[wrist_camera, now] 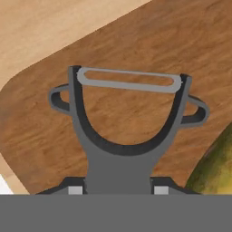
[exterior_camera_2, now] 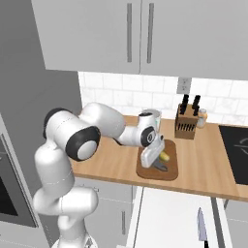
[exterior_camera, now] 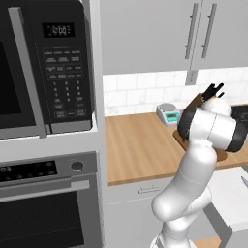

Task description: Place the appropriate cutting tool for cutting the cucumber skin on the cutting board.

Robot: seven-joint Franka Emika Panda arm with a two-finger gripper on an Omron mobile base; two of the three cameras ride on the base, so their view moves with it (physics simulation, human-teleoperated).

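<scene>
The light wooden countertop (exterior_camera_2: 203,160) carries the cutting board (wrist_camera: 41,127), which lies directly under the gripper (wrist_camera: 118,190). The gripper clasps a grey peeler (wrist_camera: 124,131) just above the board; the cucumber (wrist_camera: 217,167) lies to the hand's right. Letting go too high could bounce the peeler off against it.
</scene>
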